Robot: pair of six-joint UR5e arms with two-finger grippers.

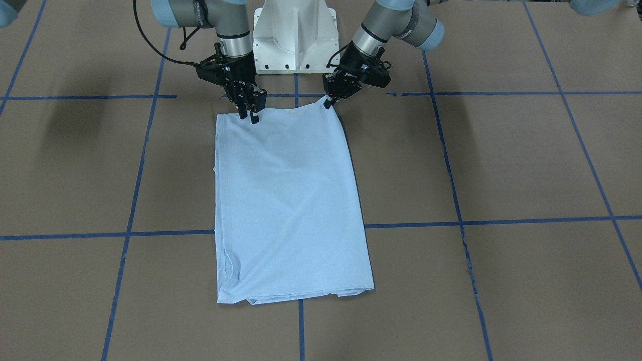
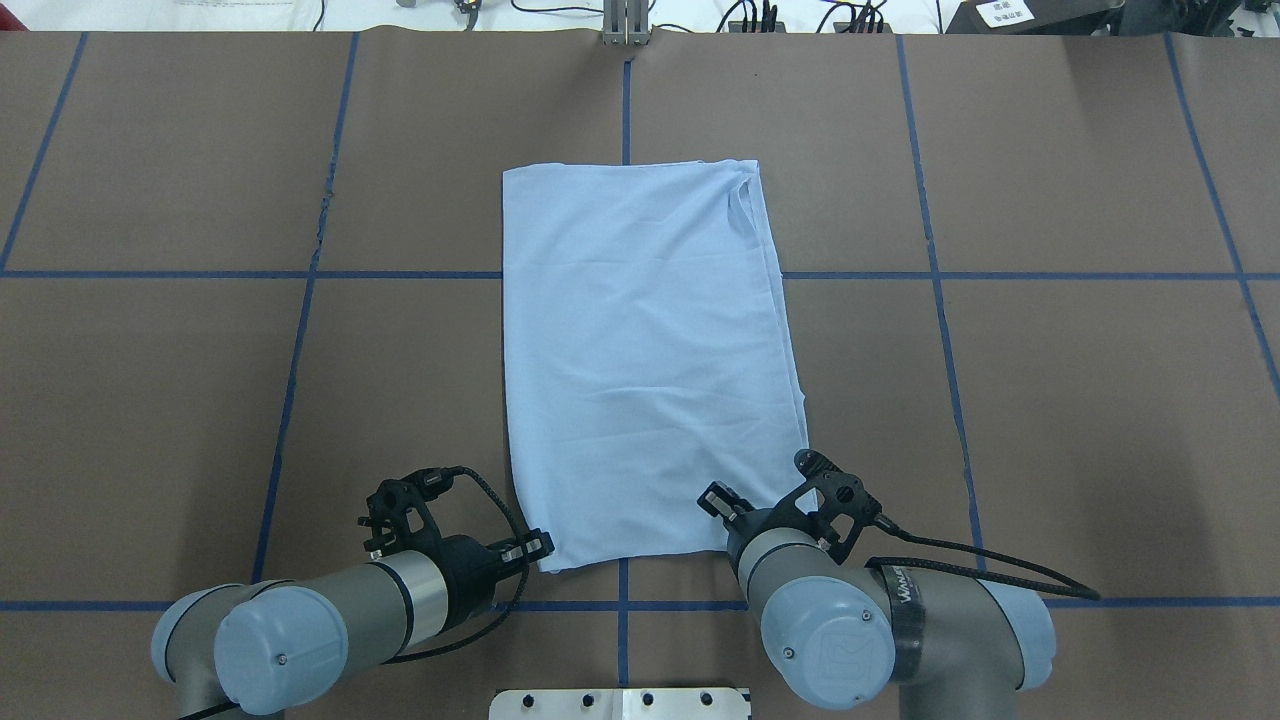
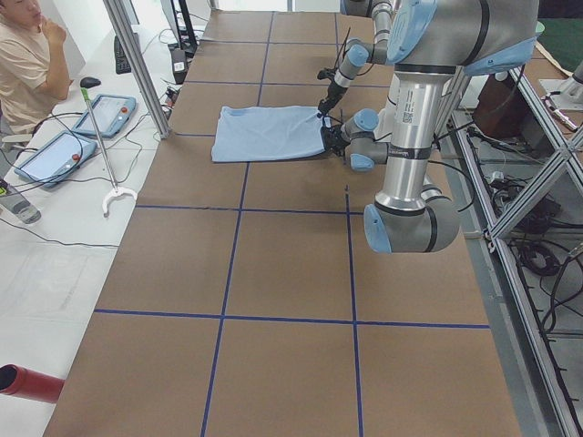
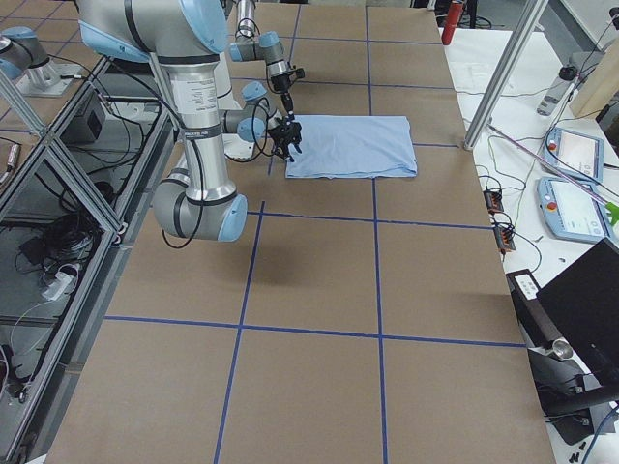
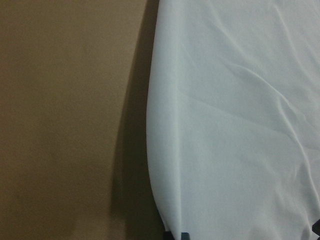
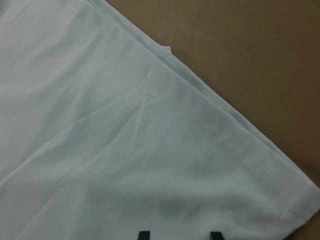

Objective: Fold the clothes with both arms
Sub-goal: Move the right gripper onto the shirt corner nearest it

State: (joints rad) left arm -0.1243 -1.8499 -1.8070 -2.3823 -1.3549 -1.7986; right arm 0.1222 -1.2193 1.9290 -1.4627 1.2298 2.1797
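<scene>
The clothes are one light blue T-shirt (image 1: 291, 200), folded into a long rectangle and lying flat in the middle of the table, also seen from above (image 2: 645, 360). Both arms reach down at its robot-side edge. My left gripper (image 1: 328, 103) stands at the corner on that side, which rises to a small peak. In the left wrist view two fingertips (image 5: 185, 235) show far apart with cloth between them. My right gripper (image 1: 249, 116) rests on the other corner. Its two fingertips (image 6: 144, 234) are apart, with flat cloth between them. No print or tag shows.
Brown table paper with a blue tape grid (image 2: 620, 605) lies around the shirt. The white pedestal base (image 1: 295, 35) stands just behind the grippers. A person (image 3: 23, 64) sits past the far side, by tablets (image 3: 105, 114) and cables.
</scene>
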